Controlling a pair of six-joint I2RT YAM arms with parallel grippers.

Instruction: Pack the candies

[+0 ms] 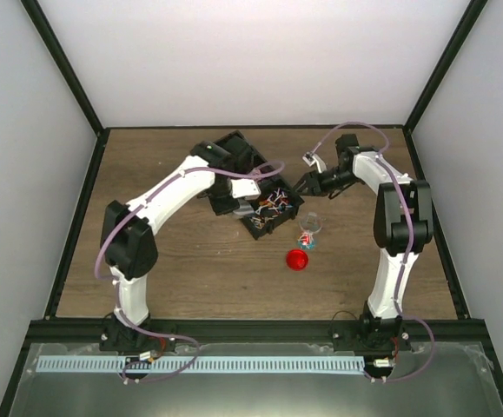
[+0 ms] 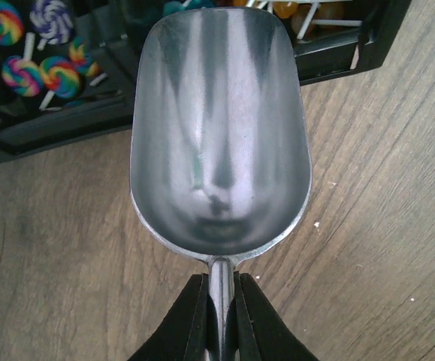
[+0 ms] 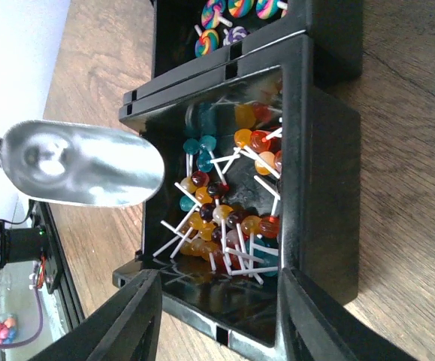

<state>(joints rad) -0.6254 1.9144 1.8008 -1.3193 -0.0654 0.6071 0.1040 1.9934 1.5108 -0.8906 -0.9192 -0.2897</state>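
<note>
Left end effector (image 2: 219, 289) clamps scoop (image 2: 219, 135) beside bin (image 3: 322, 188) wall | right end effector (image 3: 221, 278) open above bin rim

Silvery grey scoop (image 2: 217, 143); brown wood-grain counter (image 2: 367, 226); black tray (image 3: 322, 150). Amber, red and teal lollipops (image 3: 225, 218) on white sticks; rainbow-striped swirl lollipops (image 2: 22, 75). Bright red lid (image 1: 297, 259). Multicoloured candies (image 1: 307, 240), red, blue, white.

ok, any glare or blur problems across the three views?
Left wrist: the scoop fills the frame, its bowl mirroring dark streaks, no blowout. Right wrist: hot glare on the scoop, wall at upper left washed out, lollipops sharp. Top external: even, soft light; tray contents too small to resolve.
</note>
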